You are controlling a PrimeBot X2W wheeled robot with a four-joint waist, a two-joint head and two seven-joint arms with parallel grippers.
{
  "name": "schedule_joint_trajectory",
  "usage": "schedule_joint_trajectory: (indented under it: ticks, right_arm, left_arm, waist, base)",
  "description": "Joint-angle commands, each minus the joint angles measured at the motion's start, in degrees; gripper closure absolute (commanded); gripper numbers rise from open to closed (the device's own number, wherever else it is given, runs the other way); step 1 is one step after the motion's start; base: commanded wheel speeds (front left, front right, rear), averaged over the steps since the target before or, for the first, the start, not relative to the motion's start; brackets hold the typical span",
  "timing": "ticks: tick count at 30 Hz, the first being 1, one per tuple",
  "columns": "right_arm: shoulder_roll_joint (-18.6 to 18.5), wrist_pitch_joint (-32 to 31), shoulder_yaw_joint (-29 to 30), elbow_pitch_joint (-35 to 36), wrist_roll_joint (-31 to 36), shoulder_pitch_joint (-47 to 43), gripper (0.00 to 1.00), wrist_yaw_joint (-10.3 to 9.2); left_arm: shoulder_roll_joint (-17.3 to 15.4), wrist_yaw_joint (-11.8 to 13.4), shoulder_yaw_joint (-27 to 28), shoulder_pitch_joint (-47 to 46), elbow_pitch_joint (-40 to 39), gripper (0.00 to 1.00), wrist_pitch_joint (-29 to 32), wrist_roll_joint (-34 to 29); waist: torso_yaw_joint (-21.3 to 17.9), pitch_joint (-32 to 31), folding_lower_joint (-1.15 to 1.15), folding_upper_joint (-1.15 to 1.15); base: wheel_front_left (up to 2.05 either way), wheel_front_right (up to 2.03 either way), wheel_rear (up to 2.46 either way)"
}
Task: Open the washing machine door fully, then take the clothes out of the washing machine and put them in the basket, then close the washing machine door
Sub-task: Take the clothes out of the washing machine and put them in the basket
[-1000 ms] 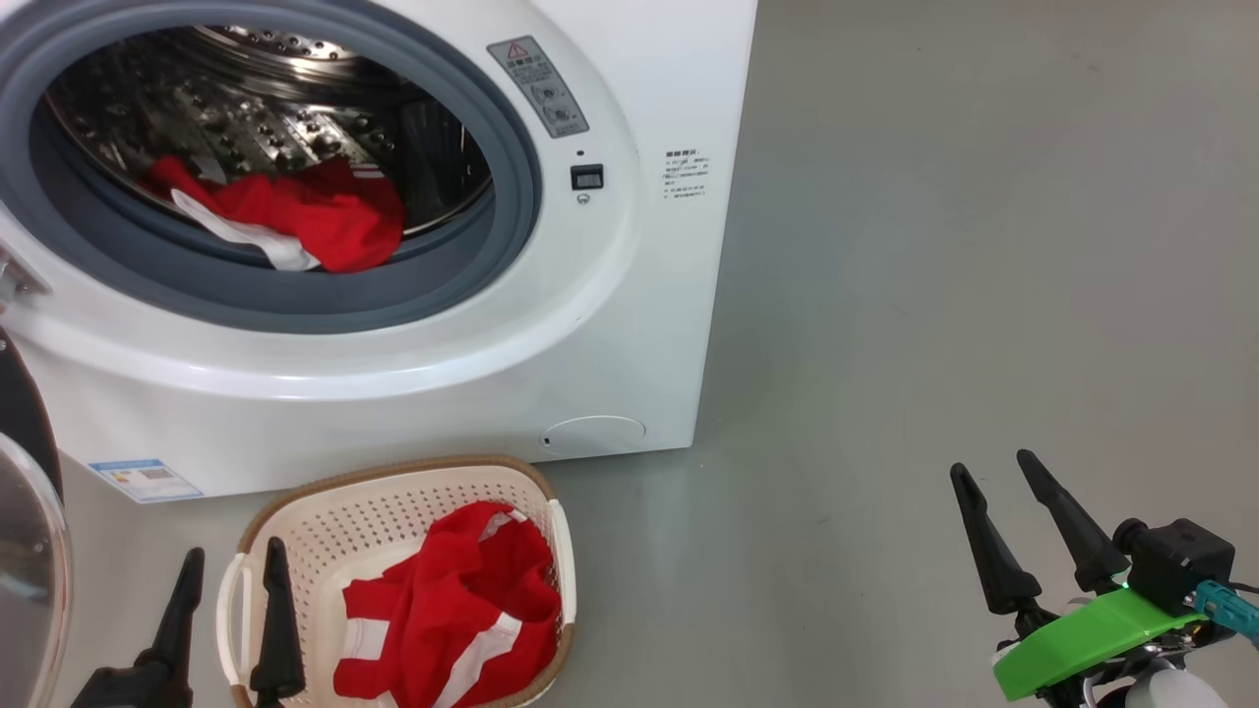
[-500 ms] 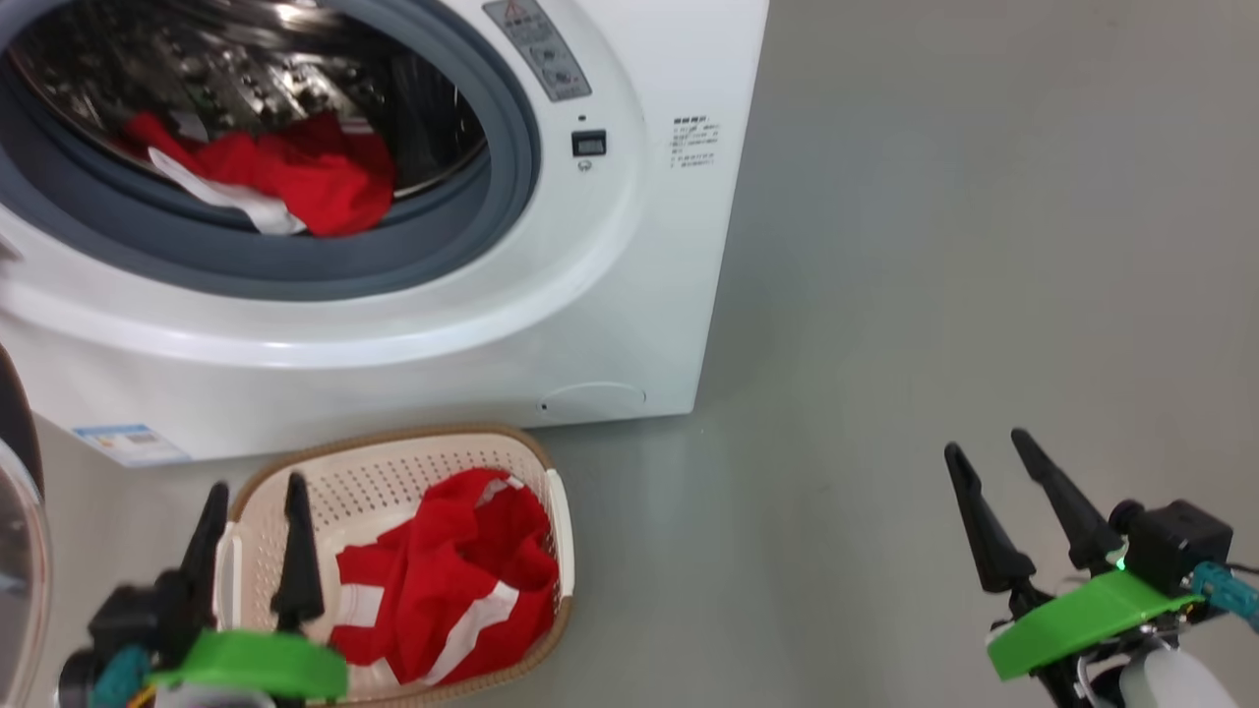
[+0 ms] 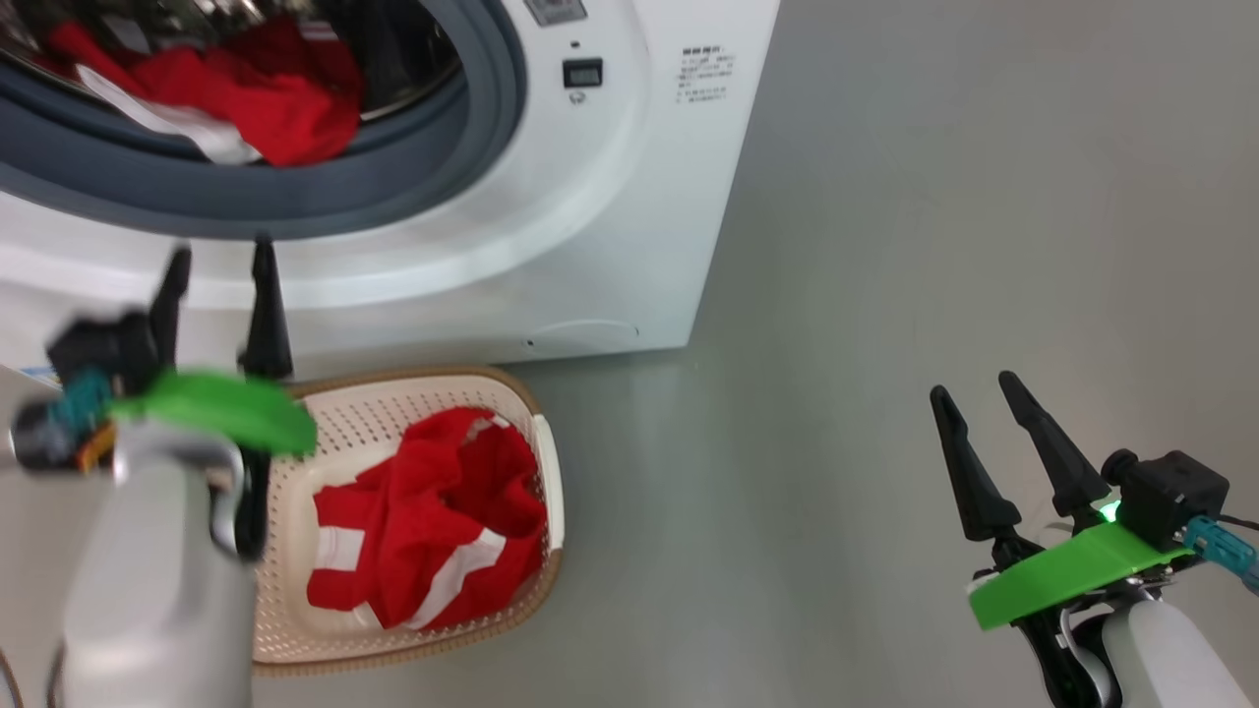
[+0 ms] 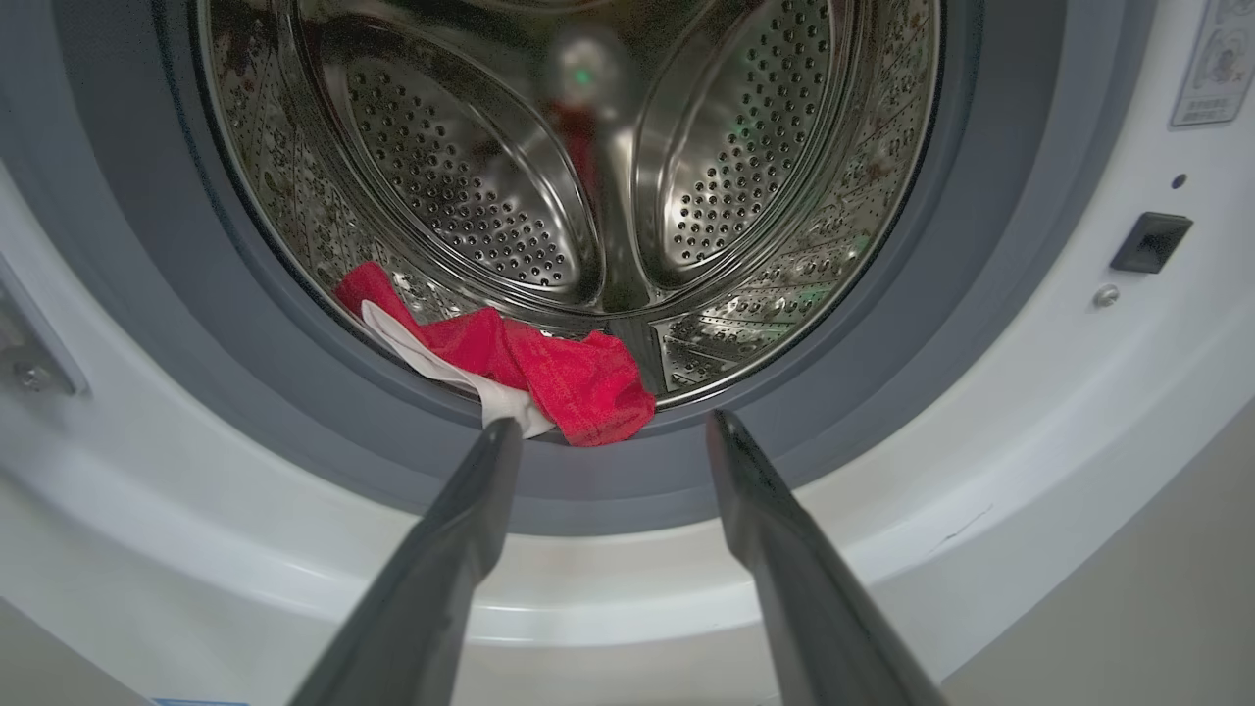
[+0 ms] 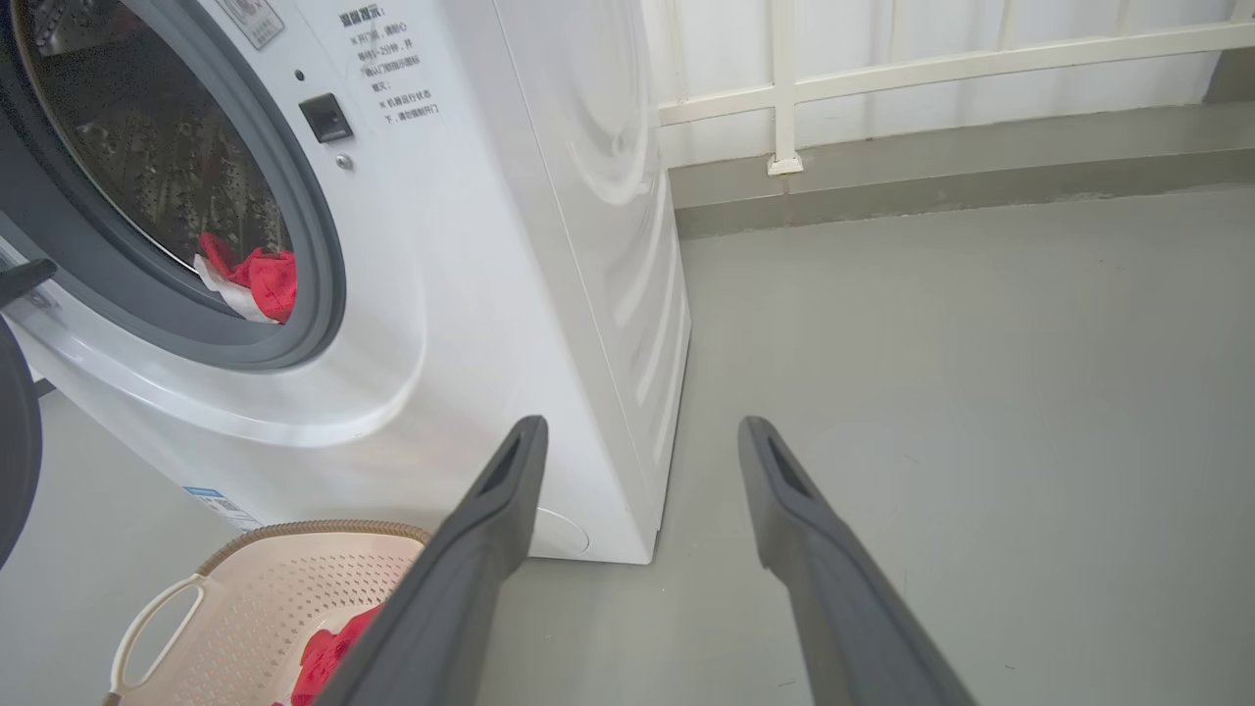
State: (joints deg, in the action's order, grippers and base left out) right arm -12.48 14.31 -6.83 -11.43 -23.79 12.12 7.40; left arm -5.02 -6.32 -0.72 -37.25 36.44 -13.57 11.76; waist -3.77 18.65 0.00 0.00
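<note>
The left claw point(image 3: 221, 249) is released, fingers spread, nothing between them. It hovers before the washing machine point(image 3: 590, 246), just below the grey seal point(image 3: 295, 202) and above the far rim of the basket point(image 3: 393, 418). In the left wrist view its fingers point at the mouth of the drum point(image 4: 471, 176). One red-and-white garment point(image 4: 549, 368) lies at the drum's front lip, draped onto the seal. A red bundle point(image 3: 423, 521) with white stripes sits in the basket, which stands on the floor point(image 3: 885, 295) close before the machine. The right claw point(image 3: 971, 385) is released and empty, over bare floor well to the machine's right.
</note>
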Motion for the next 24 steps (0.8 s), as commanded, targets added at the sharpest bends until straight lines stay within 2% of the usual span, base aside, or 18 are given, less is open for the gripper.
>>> schedule_joint_trajectory:
  ticks: [1,15,24]
  right_arm:
    - [0.0,0.7,-1.3,1.5,0.2,0.8,0.0,0.09]
    - [2.0,0.7,-3.8,1.4,0.0,5.2,0.0,0.09]
    - [3.2,0.7,-6.5,1.5,-0.6,7.7,0.0,0.09]
  left_arm:
    - [-2.3,-0.4,0.9,-2.9,0.1,0.0,0.2,-0.8]
    - [-6.0,0.7,-2.4,-28.0,24.8,0.0,8.0,-3.4]
    - [-10.7,2.4,-3.7,-36.3,33.6,0.0,11.3,-4.7]
  waist:
    - [-0.8,1.8,0.0,0.0]
    - [-4.7,7.3,0.0,0.0]
    - [-8.3,10.9,0.0,0.0]
  base:
    - [0.0,0.0,0.0]
    - [0.0,0.0,0.0]
    - [0.0,0.0,0.0]
